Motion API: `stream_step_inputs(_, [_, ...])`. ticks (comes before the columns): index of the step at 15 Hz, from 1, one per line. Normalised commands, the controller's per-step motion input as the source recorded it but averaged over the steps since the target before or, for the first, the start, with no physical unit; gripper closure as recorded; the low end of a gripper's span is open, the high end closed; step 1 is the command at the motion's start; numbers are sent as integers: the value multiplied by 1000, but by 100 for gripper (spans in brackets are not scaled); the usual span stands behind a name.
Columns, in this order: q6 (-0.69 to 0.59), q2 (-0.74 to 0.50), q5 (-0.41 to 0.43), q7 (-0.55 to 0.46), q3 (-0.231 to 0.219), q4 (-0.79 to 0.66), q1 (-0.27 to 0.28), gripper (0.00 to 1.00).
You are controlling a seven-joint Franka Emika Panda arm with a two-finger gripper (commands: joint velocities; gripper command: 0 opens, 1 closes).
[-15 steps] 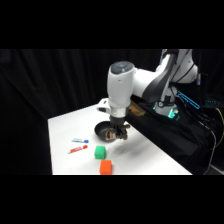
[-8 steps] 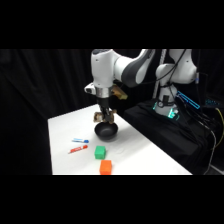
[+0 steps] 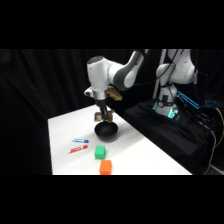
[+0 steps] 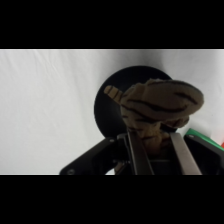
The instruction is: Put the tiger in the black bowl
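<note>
1. The tiger hangs clamped between the gripper's two fingers, held in the air just above the bowl; in the wrist view its striped body covers much of the bowl's dark round, so it sits over the bowl, not in it.
2. The bowl stands near the table's far side, with bare white surface to its right and toward the near edge (the roomiest stretch).
3. To the bowl's left and nearer the camera lie the other things: a green block, an orange block close to the table's near edge, a blue piece and a red piece side by side.
4. Count: one tiger, one bowl, two blocks, two small flat pieces.
5. Compared with half a second ago, the gripper stands about as high over the bowl, and the arm's elbow has swung slightly down and left; the blocks and pieces have not moved.
</note>
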Motion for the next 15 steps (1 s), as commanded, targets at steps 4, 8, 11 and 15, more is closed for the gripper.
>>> stream_step_inputs(4, [233, 152, 140, -189, -3, 0, -58, 96])
stream_step_inputs(8, [180, 95, 122, -185, -15, 0, -33, 83])
stream_step_inputs(11, [112, 5, 116, -187, -20, 2, -17, 55])
stream_step_inputs(15, [7, -40, 124, -235, -18, 47, -30, 22])
